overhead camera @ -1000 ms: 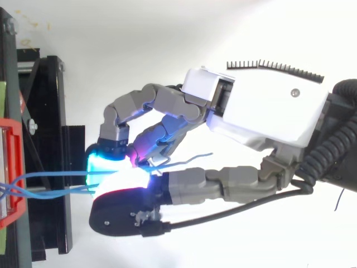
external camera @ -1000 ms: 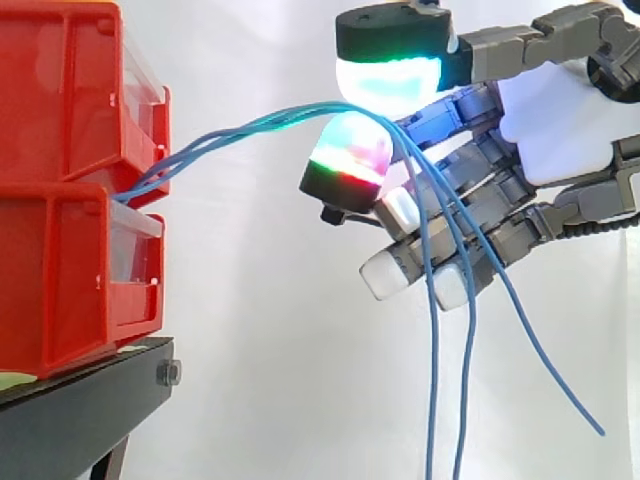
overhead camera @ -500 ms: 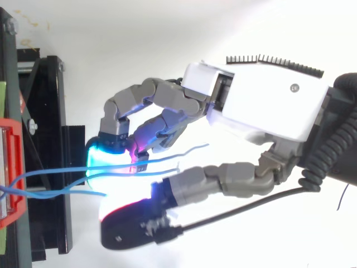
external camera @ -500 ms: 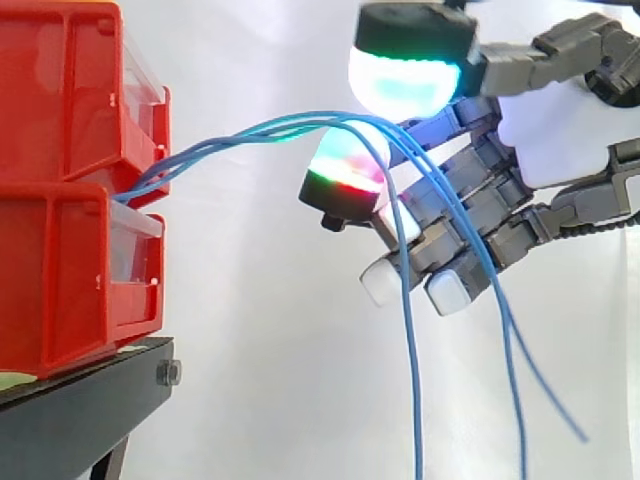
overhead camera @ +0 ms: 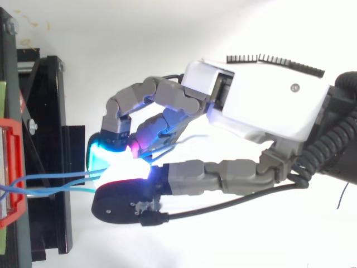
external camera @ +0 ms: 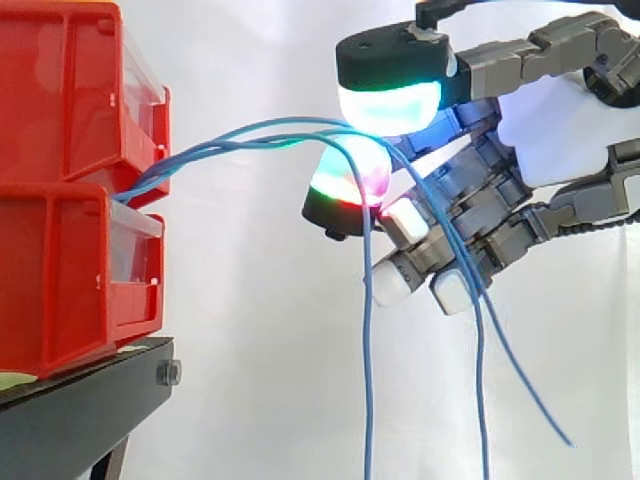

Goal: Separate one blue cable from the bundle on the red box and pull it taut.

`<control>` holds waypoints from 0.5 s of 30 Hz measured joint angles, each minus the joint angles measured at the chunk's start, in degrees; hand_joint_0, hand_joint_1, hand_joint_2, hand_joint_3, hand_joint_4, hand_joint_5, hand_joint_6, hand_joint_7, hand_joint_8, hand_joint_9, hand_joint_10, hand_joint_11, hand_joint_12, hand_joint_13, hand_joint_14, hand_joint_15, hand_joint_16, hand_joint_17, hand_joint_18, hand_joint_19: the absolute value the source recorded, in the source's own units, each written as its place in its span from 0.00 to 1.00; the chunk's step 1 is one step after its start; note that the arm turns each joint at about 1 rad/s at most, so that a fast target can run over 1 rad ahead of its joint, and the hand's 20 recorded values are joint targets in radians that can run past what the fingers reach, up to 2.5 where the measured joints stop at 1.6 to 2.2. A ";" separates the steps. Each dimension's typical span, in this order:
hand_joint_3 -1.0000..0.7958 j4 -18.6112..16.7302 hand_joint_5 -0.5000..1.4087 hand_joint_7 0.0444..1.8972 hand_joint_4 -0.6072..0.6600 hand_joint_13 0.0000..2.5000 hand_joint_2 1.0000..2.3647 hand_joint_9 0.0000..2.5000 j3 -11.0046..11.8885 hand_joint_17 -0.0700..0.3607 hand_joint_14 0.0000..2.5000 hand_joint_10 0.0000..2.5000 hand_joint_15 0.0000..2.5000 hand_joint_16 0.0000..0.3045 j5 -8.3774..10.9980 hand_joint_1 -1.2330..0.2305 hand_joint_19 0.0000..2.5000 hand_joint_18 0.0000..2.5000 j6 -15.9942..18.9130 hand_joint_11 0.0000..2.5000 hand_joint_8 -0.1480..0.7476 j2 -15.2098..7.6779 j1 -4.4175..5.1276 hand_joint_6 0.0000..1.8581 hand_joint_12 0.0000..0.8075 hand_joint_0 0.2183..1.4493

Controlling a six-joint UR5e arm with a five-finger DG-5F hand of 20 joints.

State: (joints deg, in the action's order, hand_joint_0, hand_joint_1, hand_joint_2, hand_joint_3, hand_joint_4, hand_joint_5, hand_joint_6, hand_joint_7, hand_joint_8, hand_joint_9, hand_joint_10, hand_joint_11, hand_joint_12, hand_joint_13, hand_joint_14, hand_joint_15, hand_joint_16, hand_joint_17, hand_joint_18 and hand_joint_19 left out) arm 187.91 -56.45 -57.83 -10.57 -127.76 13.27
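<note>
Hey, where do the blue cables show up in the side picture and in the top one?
Side view: blue cables arch from the red bins at left to the hand at upper right, then hang down.
Top view: blue cables lie lower left, running from the red bins to the hand.
Shared landmark: the red bins.

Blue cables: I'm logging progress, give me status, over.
Hand pinching blue cables between thumb and fingers. Several strands together, none singled out, ends hanging slack. Nothing in the way.

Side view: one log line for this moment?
hand: pinching cables | cables: bowed from bins to hand, ends hanging | taut: no
</note>
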 measured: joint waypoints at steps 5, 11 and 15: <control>0.36 -0.37 0.16 0.47 0.57 0.29 0.01 0.32 0.00 0.40 0.01 0.01 0.16 0.15 0.02 0.19 0.18 0.32 -0.35 0.35 0.51 0.00 0.00 0.46 0.48 0.39; 0.28 -0.45 0.16 0.49 0.58 0.29 0.00 0.32 0.00 0.40 0.01 0.01 0.16 0.15 0.00 0.19 0.17 0.32 -0.35 0.35 0.51 -0.01 0.00 0.46 0.47 0.43; 0.28 -0.47 0.18 0.52 0.60 0.30 0.00 0.34 0.00 0.41 0.01 0.01 0.17 0.15 0.00 0.31 0.19 0.32 -0.33 0.35 0.54 -0.02 0.00 0.46 0.50 0.25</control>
State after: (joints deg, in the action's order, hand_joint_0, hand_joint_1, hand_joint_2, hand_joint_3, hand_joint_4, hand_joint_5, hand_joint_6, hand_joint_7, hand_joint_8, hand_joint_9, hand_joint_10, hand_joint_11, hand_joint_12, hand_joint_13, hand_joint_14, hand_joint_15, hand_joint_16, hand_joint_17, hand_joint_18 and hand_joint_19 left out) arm 187.45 -56.45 -57.83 -10.91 -127.78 13.27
